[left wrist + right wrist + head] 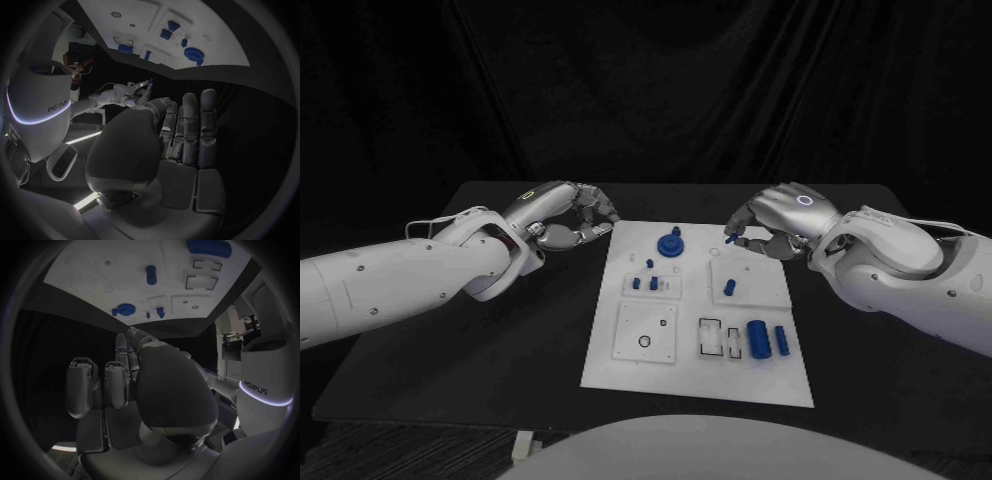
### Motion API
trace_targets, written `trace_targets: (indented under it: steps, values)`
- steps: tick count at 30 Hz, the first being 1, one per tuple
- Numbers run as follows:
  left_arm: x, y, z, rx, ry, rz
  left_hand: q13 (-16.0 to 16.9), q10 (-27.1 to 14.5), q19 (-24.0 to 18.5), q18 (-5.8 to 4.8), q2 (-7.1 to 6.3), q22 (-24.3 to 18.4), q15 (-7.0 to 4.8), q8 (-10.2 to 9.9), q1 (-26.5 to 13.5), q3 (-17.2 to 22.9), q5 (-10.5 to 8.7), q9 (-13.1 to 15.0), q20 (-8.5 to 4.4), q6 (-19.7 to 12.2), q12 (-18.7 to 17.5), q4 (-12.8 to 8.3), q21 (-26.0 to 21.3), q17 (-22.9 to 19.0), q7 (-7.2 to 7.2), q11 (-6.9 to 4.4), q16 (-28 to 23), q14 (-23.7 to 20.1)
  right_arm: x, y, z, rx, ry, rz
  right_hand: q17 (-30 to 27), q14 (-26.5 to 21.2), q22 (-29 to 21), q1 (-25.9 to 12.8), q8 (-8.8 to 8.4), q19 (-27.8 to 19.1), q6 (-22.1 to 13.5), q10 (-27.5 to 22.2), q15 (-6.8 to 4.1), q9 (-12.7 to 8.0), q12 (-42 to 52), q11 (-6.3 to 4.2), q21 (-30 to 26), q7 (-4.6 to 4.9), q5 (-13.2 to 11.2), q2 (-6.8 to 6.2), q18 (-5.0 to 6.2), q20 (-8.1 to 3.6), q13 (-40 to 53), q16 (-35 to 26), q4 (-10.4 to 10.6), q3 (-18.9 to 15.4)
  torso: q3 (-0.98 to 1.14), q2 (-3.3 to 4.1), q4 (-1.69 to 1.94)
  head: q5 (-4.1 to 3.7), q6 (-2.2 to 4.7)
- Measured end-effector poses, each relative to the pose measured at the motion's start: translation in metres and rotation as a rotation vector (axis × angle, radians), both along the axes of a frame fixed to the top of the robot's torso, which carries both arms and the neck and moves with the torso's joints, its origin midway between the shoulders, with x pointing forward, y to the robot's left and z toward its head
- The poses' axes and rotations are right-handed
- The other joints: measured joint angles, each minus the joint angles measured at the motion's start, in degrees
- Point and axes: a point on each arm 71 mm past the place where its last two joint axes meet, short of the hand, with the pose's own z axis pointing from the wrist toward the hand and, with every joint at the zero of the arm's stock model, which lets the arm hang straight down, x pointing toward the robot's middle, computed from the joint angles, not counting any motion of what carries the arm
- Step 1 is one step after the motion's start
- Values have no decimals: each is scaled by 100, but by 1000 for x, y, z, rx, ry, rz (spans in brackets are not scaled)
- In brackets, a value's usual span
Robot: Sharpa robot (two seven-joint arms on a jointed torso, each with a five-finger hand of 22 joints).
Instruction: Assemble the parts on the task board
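The white task board (678,372) lies in the middle of the black table. On it stand a round blue part (671,244), several small blue pegs (646,282), another peg (730,288) and two blue cylinders (769,339). My right hand (777,222) hovers over the board's far right corner and pinches a small blue part (733,238) between thumb and a finger; the left wrist view shows that part (150,81) too. My left hand (574,216) hangs just off the board's far left corner with its fingers (190,130) loosely bent and nothing in them.
Bare black table (488,350) lies on both sides of the board. Black cloth hangs behind the table. The board has several empty sockets, among them rectangular outlines (711,335) and a ring (643,342).
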Motion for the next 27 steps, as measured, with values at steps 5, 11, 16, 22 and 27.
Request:
trace_targets:
  steps: [5,11,16,22,27]
  values:
    - [0,0,-3,4,11,1,0,0,0,0,0,0,0,0,0,-1,0,0,0,0,0,-1,0,0,0,0,0,0,-13,25,4,11,16,67,-6,0,0,0,-6,0,-1,0,0,0,-12,0,0,0,0,0,0,0,-8,0,0,0,0,0,1,81,0]
    - [-1,0,-6,6,19,0,-9,0,0,0,20,0,0,0,20,-1,0,0,0,0,0,-1,0,0,0,0,-24,0,-23,49,3,1,31,127,-23,0,-1,0,-12,6,-11,11,0,0,-12,12,0,9,0,0,0,6,-14,0,0,0,-1,0,1,184,0]
    - [-2,1,-7,8,23,1,-9,0,-21,0,20,-1,0,-1,20,-1,0,0,-21,0,0,-1,-37,-5,0,0,-23,0,-29,62,-4,-19,50,158,-25,-20,-1,0,-16,21,-12,19,20,0,-12,20,-4,9,0,0,1,21,-15,0,0,0,-1,0,1,269,0]
    - [-3,3,-7,11,24,5,-9,0,-21,1,20,-1,0,-1,20,-1,0,-1,-21,0,0,-1,-37,-5,0,0,-23,0,-37,77,-17,-49,77,194,-44,-20,-1,0,1,21,-20,19,20,-5,-12,20,-25,19,0,0,1,21,-20,0,0,0,-2,-1,1,369,0]
    - [-4,3,-7,12,24,4,-9,0,-20,0,20,-1,0,-1,20,-1,0,-1,-21,0,0,0,-37,-5,0,0,-23,0,-43,86,-27,-71,102,214,-44,-20,-1,0,1,21,-9,19,20,-15,-34,20,-24,33,0,0,1,21,-26,0,0,-1,-3,-1,1,439,0]
